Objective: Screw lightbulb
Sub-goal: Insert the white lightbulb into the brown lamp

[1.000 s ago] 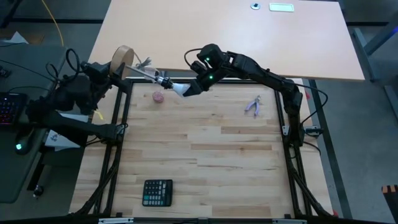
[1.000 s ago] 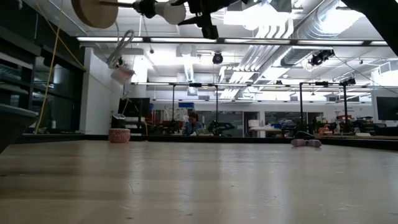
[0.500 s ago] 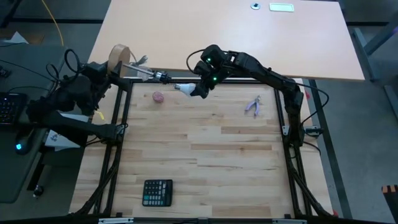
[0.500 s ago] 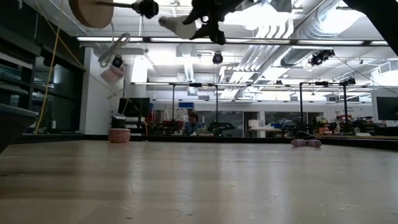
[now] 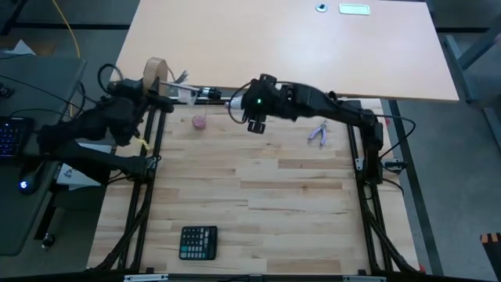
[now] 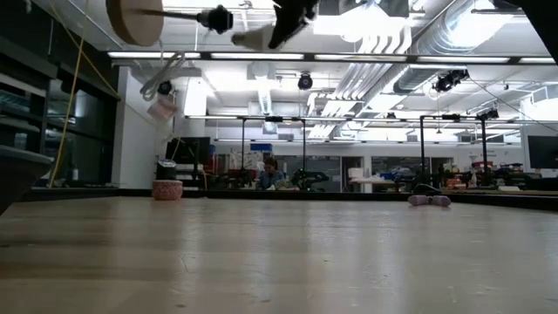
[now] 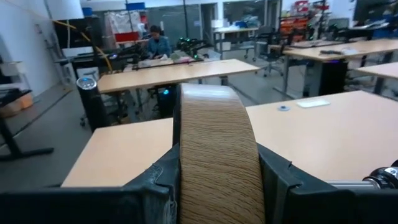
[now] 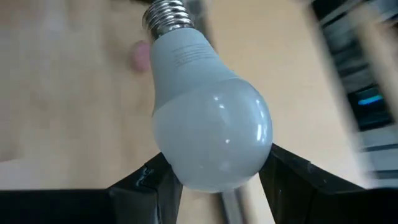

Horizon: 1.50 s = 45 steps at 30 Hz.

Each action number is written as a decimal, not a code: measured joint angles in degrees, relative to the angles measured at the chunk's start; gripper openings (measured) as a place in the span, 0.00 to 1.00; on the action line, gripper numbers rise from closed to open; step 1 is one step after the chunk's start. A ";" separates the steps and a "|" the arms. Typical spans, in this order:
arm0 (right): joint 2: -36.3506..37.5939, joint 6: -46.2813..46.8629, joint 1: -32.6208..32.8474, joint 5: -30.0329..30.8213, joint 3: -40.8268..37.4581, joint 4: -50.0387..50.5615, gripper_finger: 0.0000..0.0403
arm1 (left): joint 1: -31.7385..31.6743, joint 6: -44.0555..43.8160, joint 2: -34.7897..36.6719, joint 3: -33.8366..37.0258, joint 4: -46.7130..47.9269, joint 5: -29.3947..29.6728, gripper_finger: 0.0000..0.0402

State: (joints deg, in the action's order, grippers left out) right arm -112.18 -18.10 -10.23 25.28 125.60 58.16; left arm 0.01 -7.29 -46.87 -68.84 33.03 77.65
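One lightbulb [image 8: 208, 127] between right fingers [image 8: 287, 177]

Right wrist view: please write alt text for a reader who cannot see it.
A white frosted pear-shaped lightbulb fills the frame, gripped at its round end between the right gripper's two dark fingers, its silvery metal screw base pointing away from the camera. Behind it lies a blurred light wooden tabletop with a small pink object.

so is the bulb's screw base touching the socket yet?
Apart. The low view shows a gap between the lightbulb, held in the right gripper, and the black socket on the wooden disc.
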 joint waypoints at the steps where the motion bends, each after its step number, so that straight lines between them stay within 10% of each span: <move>1: 0.00 -1.85 1.20 3.33 0.00 -1.53 0.44 | -0.36 -0.21 -0.70 0.00 0.02 0.03 0.29; 13: 0.00 -7.79 4.16 29.70 0.00 -7.02 0.44 | -2.71 -5.08 -0.98 0.00 -0.63 1.42 0.29; 45: 0.11 -20.40 4.08 22.10 0.00 -23.27 0.44 | -2.63 -4.99 3.18 -0.07 -3.26 -1.23 0.29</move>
State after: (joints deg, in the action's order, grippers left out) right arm -112.07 -38.50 -6.15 47.38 125.60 34.89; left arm -2.61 -12.28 -43.69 -68.90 29.77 76.42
